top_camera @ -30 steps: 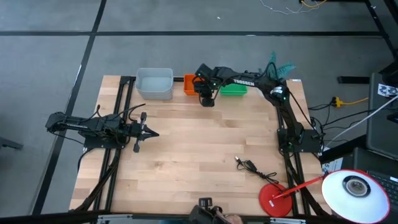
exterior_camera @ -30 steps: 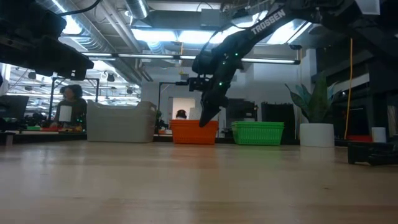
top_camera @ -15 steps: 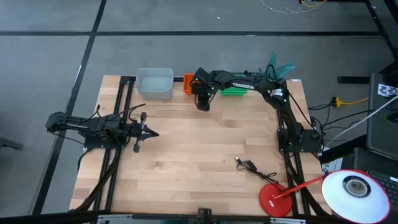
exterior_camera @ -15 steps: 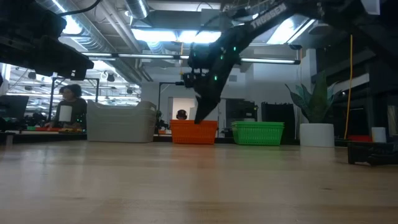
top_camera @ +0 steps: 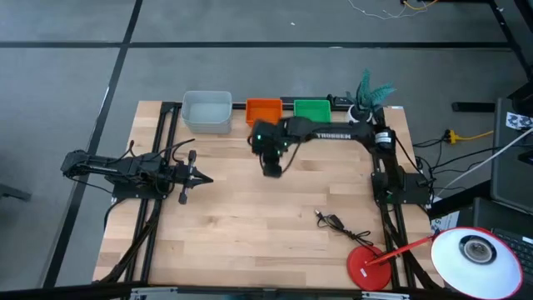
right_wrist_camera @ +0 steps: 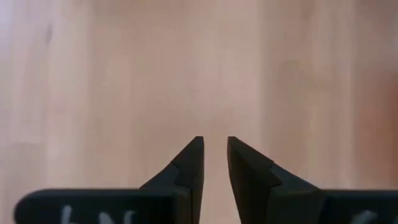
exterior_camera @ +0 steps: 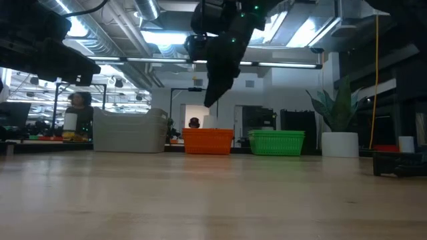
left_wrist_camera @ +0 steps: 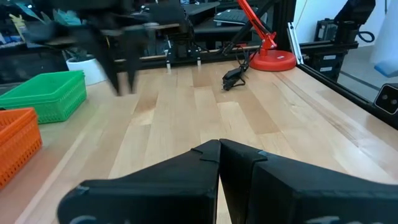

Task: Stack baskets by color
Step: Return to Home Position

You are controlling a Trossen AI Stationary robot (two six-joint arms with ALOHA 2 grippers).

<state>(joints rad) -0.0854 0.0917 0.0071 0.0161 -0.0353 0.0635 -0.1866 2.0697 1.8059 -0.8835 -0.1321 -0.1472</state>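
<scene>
Three baskets stand in a row on their bases along the table's far edge: a grey-white basket [top_camera: 206, 111], an orange basket [top_camera: 265, 110] and a green basket [top_camera: 312, 109]. In the low view the orange basket [exterior_camera: 208, 141] and the green basket [exterior_camera: 276, 143] stand side by side. My right gripper [top_camera: 272, 163] hangs above bare wood nearer than the orange basket. It points steeply down, its fingers [right_wrist_camera: 214, 155] slightly apart with nothing between them. My left gripper [top_camera: 202, 178] rests shut at the table's left, pointing level.
A white pot with a teal plant [top_camera: 369, 93] stands at the far right corner. A black cable [top_camera: 336, 222] lies near the right side, and a red lamp base [top_camera: 367, 268] with its white head [top_camera: 471, 253] stands at the near right. Bare wood fills the middle.
My right gripper has gone from over the orange basket toward the table's near edge and upward, turning a little as it went. It now hangs over bare wood. The orange basket, partly covered before, shows whole and stands where it was.
</scene>
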